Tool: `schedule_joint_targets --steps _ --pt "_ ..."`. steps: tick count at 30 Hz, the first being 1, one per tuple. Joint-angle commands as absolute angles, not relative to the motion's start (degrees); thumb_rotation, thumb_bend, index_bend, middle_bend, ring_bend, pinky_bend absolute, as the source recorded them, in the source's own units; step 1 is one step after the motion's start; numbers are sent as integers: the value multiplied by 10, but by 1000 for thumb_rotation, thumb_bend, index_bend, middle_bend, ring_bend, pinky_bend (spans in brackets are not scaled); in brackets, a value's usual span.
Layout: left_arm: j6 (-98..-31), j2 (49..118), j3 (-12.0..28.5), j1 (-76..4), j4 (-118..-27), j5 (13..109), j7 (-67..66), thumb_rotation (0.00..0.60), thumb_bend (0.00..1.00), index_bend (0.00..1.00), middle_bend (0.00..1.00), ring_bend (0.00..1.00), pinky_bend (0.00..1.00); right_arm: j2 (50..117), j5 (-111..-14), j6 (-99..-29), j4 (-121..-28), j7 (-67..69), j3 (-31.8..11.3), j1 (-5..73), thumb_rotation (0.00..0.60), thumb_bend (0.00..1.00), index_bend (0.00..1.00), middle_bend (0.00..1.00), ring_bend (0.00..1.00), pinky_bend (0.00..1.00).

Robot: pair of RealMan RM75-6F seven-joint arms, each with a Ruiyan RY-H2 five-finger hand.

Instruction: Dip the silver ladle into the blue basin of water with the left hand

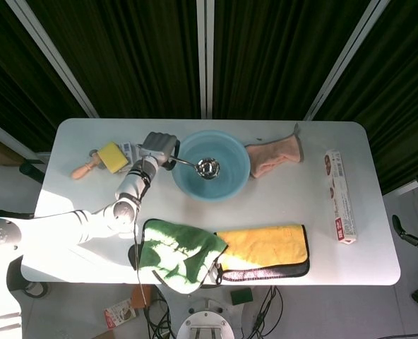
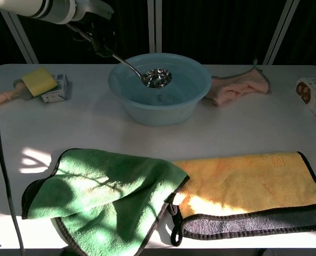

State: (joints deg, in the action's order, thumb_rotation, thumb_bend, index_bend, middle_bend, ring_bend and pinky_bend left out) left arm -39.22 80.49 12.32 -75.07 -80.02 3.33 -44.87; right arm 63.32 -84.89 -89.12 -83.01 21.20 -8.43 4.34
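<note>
Ladle (image 2: pixel 156 78) is held w/ bowl above the water in basin (image 2: pixel 198 90), handle clamped in left hand (image 1: pixel 159 147) fingers, prob just over rim.

Green cloth (image 2: pixel 102 192) overlaps yellow cloth (image 2: pixel 249 184); pink cloth (image 2: pixel 235 88).

The white surface (image 1: pixel 279 205) carries a blue basin (image 1: pixel 231 182) toward its far middle, with a pink cloth (image 1: pixel 274 158) just to the right of it and a long printed box (image 1: pixel 340 196) near the right edge. At the far left lie a wooden-handled brush with a yellow sponge (image 1: pixel 112 155) on it, and a small carton (image 1: pixel 128 152) beside that. Along the near edge a green towel (image 1: pixel 179 254) overlaps the left end of a yellow towel (image 1: pixel 265 248) with a dark border.
</note>
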Motion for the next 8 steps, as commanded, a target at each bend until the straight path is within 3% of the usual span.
schedule_joint_targets --steps 1,8 --pt "-385 777 99 -794 -818 -43 -472 600 531 804 691 670 835 633 -849 -891 -830 212 -84 44 600 366 22 0 0 0" --pt "-384 766 68 -836 -821 -114 -495 600 531 803 687 669 835 632 -847 -890 -830 215 -85 44 600 365 22 0 0 0"
